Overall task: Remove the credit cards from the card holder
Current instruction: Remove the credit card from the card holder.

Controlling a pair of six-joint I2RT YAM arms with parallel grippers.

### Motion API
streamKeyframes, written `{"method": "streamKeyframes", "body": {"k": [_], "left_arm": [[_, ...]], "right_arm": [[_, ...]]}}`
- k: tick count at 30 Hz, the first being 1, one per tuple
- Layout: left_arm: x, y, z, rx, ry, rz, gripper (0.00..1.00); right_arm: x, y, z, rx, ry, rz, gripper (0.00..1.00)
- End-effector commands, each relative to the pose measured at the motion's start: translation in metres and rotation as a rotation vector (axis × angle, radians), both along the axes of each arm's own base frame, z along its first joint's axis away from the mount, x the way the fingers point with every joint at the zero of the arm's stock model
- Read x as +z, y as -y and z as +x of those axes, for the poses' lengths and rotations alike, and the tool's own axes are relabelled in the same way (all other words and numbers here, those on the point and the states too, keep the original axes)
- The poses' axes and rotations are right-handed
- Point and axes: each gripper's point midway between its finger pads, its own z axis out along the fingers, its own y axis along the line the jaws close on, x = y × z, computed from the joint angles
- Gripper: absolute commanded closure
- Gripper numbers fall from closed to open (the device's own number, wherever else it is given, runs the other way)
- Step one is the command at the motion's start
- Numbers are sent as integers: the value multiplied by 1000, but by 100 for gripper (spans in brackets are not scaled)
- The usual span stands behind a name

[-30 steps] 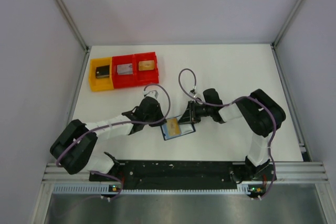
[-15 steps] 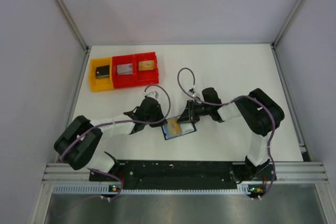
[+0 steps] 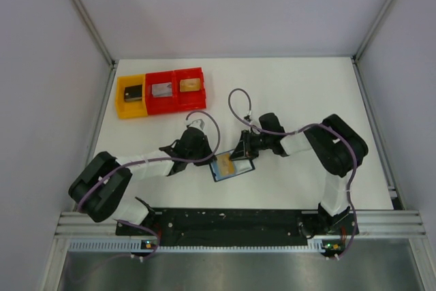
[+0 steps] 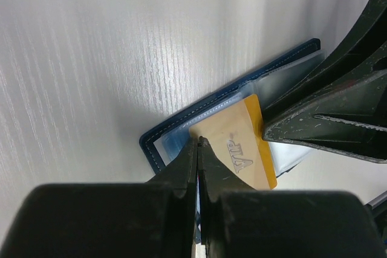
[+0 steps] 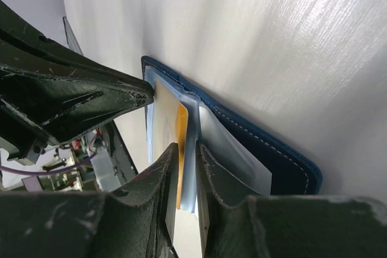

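Jaws of left gripper [image 4: 198, 147] have closed on nothing, tips at the edge of card holder's [image 4: 156, 141] gold card [image 4: 245, 140].

dk navy card holder [image 5: 272, 164], gold card [image 4: 242, 140]

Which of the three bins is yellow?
The leftmost bin, with a dark item inside; the middle bin and the right bin are red.

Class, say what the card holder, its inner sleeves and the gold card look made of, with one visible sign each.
Card holder: likely leather or imitation, matte navy, pale edge stitching.
Inner sleeves: clear glossy plastic film, see-through.
Gold card: probably stiff plastic, satin gold, raised lettering.
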Motion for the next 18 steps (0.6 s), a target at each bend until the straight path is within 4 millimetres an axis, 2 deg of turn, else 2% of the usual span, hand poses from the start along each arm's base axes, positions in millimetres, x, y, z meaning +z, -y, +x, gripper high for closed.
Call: {"method": "streamKeyframes", "body": {"k": [1,4,9,18], "left_arm": [[-18,-11,-15,-4,-56,47,100],[-19,-12,-17,-1,-60,47,100],[-18,-11,-16,-5,-58,39,100],[-19,-11,-18,-5,-62,37,100]], "right_arm": [[-4,3,7,-19,69,-79,82],[-4,3,6,-19,65,-75,82],[8,-9,4,22,71,9,82],[14,-22,3,55,56,78,88]]}}
